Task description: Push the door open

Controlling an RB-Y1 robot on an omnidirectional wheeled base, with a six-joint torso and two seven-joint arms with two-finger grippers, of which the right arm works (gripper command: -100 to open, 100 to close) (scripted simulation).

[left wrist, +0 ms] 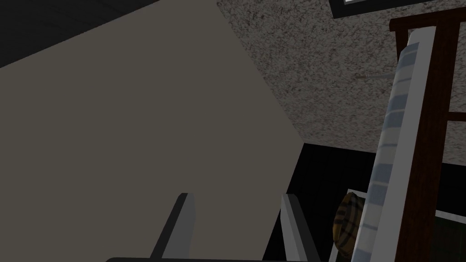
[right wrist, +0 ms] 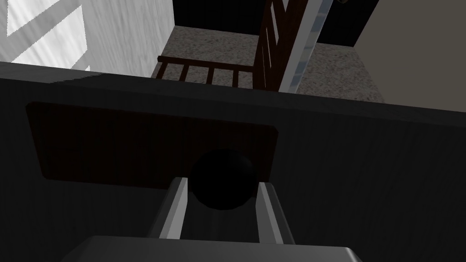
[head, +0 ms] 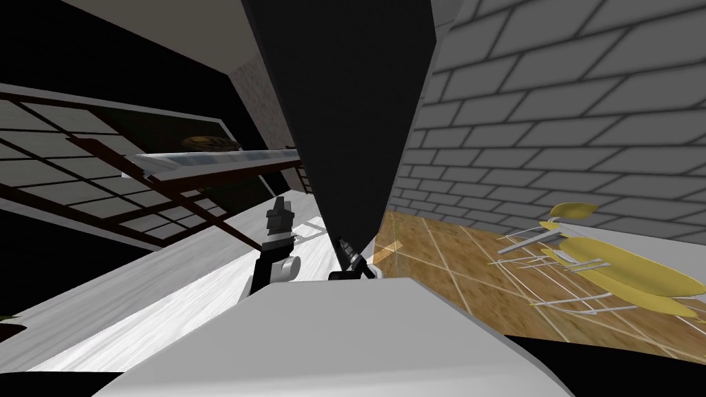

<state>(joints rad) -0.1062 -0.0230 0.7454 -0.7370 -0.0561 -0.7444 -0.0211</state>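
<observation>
Door: the dark door (head: 345, 103) stands just ahead of the robot, a tall dark slab in the middle of the room, with the grey brick wall (head: 551, 103) to its right.
Door knob: a round black knob (right wrist: 223, 179) sits on the door's near face, over a dark reddish-brown plate (right wrist: 113, 141).
Right end effector: the right end effector (right wrist: 223, 183) is up against the door, clamped on the knob, one finger touching each side of it. From above it shows low at the foot of the dark slab (head: 351, 258).
Left end effector: the left end effector (left wrist: 235, 196) is raised to the left of the door (head: 279, 207), well clear of it, its fingers apart with nothing between them.
Floor: pale streaked boards (head: 172, 296) on the left of the door, a brown wooden floor (head: 448, 255) on the right.
Far left: a dark wooden frame carrying a long pale slab (head: 220, 160).
Far right: yellow chairs (head: 620, 269) with thin metal legs, near the brick wall.
</observation>
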